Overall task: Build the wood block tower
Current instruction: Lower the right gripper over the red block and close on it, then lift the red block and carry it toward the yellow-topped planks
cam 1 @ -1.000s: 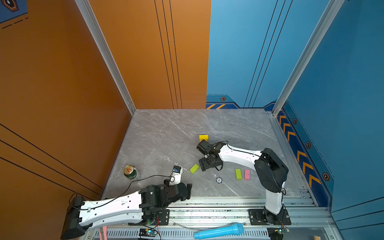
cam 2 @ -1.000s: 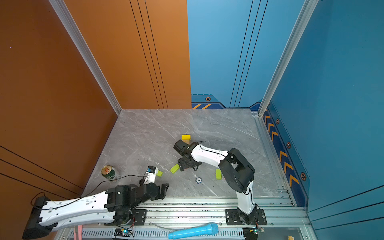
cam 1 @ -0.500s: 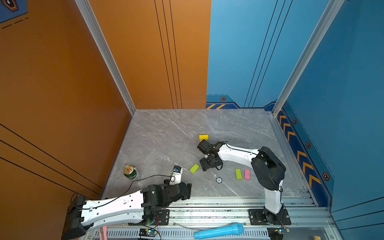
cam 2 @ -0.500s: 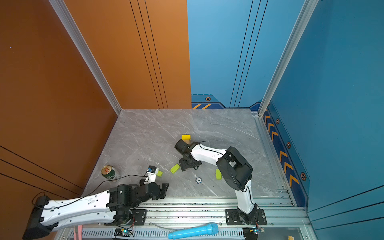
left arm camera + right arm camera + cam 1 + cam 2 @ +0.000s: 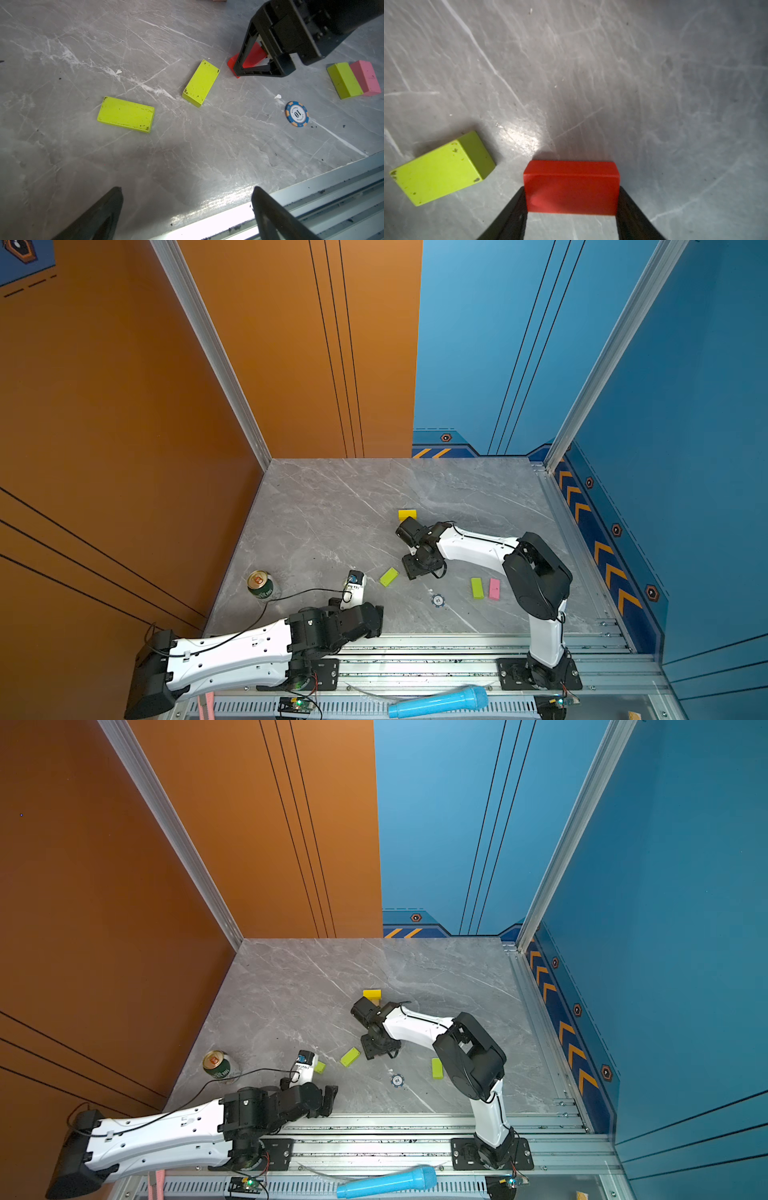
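My right gripper [image 5: 572,190] is shut on a red block [image 5: 571,187], its fingers pressed against both short sides. In the left wrist view the red block [image 5: 252,56] sits low at the table, slightly tilted. In both top views the gripper [image 5: 417,568] hides it. A lime block [image 5: 388,576] lies just left of it, and a second lime block [image 5: 126,114] further left. A third lime block [image 5: 477,587] lies against a pink block [image 5: 494,588]. The tower's yellow top [image 5: 407,514] stands behind the right wrist. My left gripper [image 5: 188,197] is open and empty near the front edge.
A green drink can [image 5: 259,585] stands at the left. A blue-white token [image 5: 437,600] lies between the blocks and the front rail [image 5: 436,645]. A blue microphone [image 5: 436,701] lies below the rail. Walls close in the left, back and right sides.
The right gripper's jaws have closed onto the red block and its wrist has shifted slightly. The left arm has moved slightly.
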